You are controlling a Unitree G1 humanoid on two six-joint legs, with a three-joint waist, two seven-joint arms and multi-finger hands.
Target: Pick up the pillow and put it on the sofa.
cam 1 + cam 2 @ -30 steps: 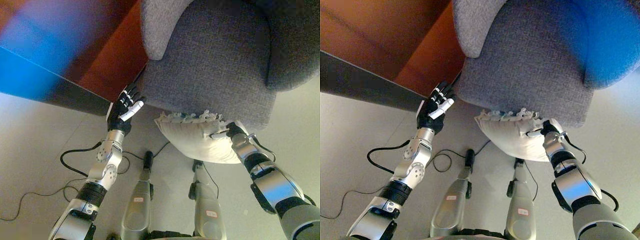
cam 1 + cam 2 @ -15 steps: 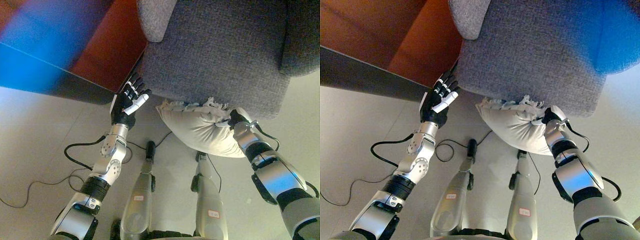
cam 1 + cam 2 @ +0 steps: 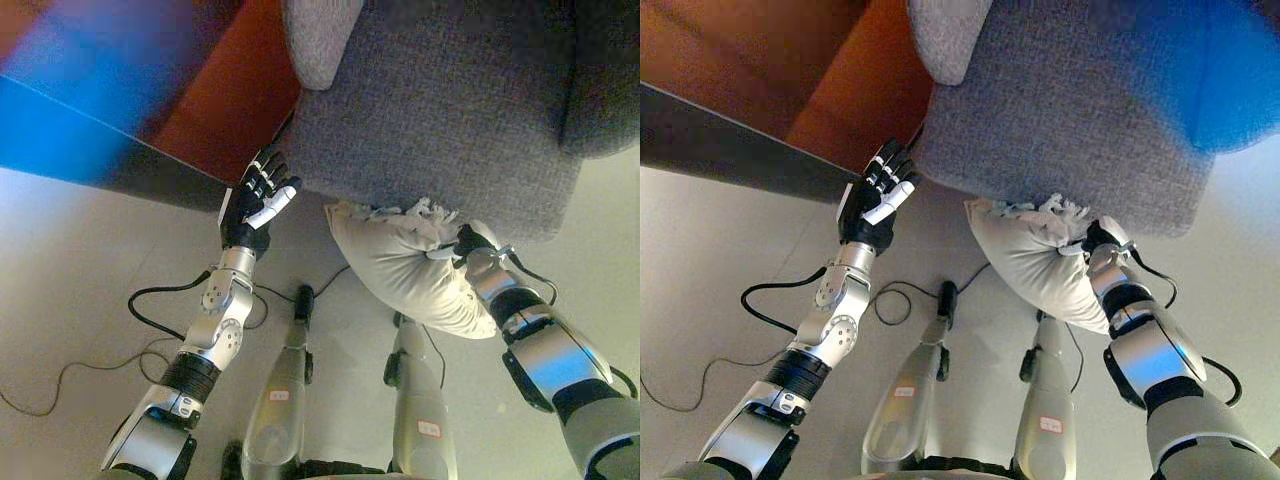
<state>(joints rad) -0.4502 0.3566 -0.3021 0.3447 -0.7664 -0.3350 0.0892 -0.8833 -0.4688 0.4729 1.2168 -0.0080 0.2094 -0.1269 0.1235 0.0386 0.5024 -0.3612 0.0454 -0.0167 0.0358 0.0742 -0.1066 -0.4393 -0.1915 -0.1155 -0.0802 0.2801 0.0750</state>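
Note:
A cream pillow [image 3: 405, 263] with a fringed top edge hangs in front of the grey sofa [image 3: 440, 110], just below the seat's front edge. My right hand [image 3: 466, 243] is shut on the pillow's right side, fingers pinching the fabric. It also shows in the right eye view [image 3: 1097, 240]. My left hand [image 3: 256, 203] is open and empty, fingers straight, raised at the sofa's lower left corner, apart from the pillow [image 3: 1040, 262].
A dark red-brown wooden cabinet [image 3: 210, 110] stands left of the sofa. The sofa has a rounded grey armrest [image 3: 318, 40] at upper left. Pale floor [image 3: 70, 260] lies below.
My right hand has lifted and turned the pillow; it now hangs more upright and nearer the sofa front. My left hand has stayed about where it was.

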